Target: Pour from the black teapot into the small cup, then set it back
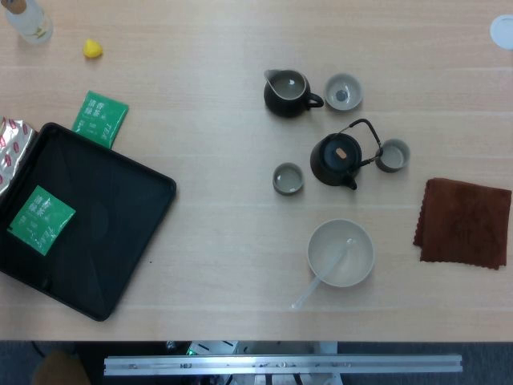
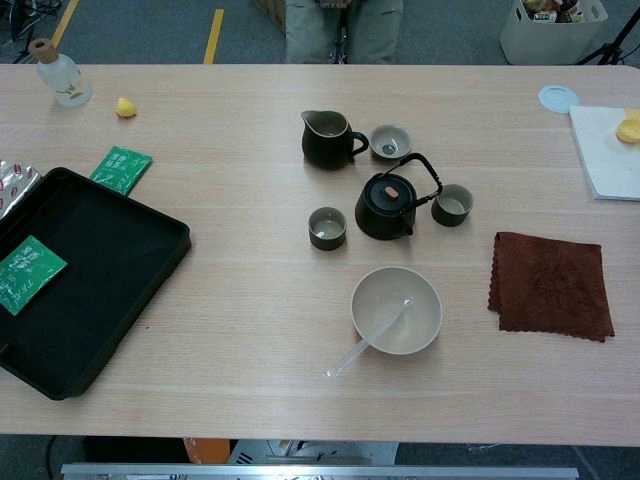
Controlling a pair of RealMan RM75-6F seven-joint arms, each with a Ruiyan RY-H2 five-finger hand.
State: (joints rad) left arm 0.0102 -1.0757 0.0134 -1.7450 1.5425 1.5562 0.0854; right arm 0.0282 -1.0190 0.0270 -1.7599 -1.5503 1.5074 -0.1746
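Note:
The black teapot point(image 1: 336, 160) point(image 2: 386, 206) stands upright near the table's middle, its wire handle raised and its lid on. Three small grey cups surround it: one to its left point(image 1: 288, 178) point(image 2: 327, 227), one touching its right side point(image 1: 393, 155) point(image 2: 452, 204), and one behind it point(image 1: 343, 91) point(image 2: 390, 142). A black pitcher point(image 1: 287, 91) point(image 2: 325, 137) stands beside the rear cup. Neither hand shows in the head view or the chest view.
A pale bowl point(image 1: 341, 253) point(image 2: 396, 309) with a clear spoon lies in front of the teapot. A brown cloth point(image 1: 465, 222) point(image 2: 551, 284) lies at the right. A black tray point(image 1: 104, 208) point(image 2: 100, 260) with a green packet fills the left side.

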